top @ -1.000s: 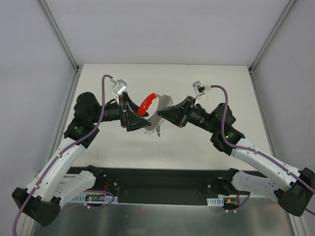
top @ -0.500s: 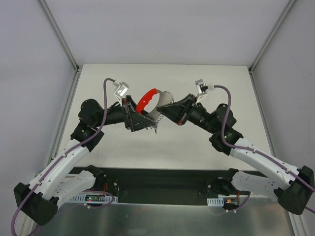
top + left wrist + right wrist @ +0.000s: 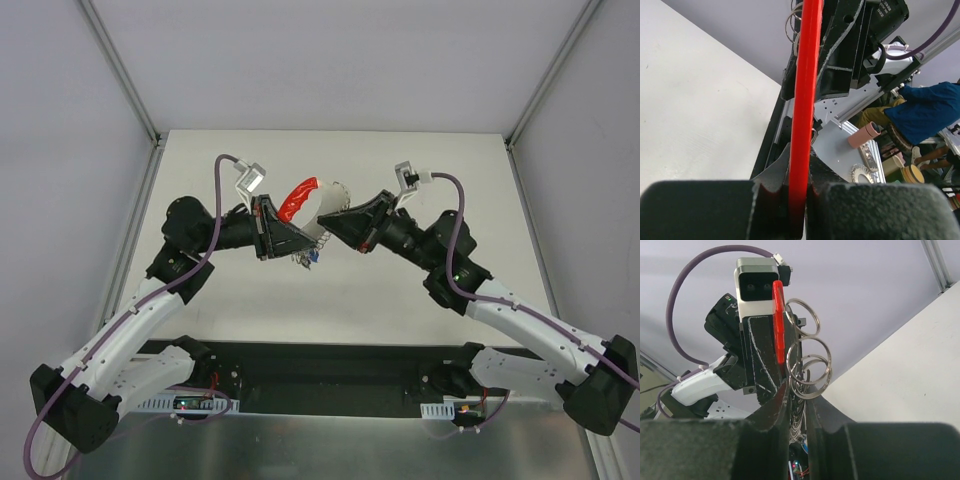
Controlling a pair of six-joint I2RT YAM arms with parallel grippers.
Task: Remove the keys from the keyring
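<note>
The keyring hangs in the air between my two grippers, over the middle of the white table point(image 3: 420, 290). Its red tag point(image 3: 298, 200) runs edge-on up the left wrist view, and my left gripper point(image 3: 799, 170) is shut on the tag's point(image 3: 805, 100) lower end. The silvery wire rings point(image 3: 810, 362) loop just above my right gripper point(image 3: 797, 392), which is starting to open on them. The keys point(image 3: 305, 259) dangle as a small grey bunch below the left gripper point(image 3: 300, 235). They also show through the gap between the right fingers point(image 3: 780, 405). The right gripper point(image 3: 333, 222) faces the left one closely.
Metal frame posts point(image 3: 130, 90) and grey walls bound the table on both sides. A black base rail point(image 3: 320, 365) runs along the near edge. Past the table, the left wrist view shows a bench with a pink cylinder point(image 3: 867, 135) and someone in blue point(image 3: 927, 107).
My left gripper was open beside the red tag. It has moved right and shut on the tag. The keyring has tilted and the keys have swung closer under the left gripper.
</note>
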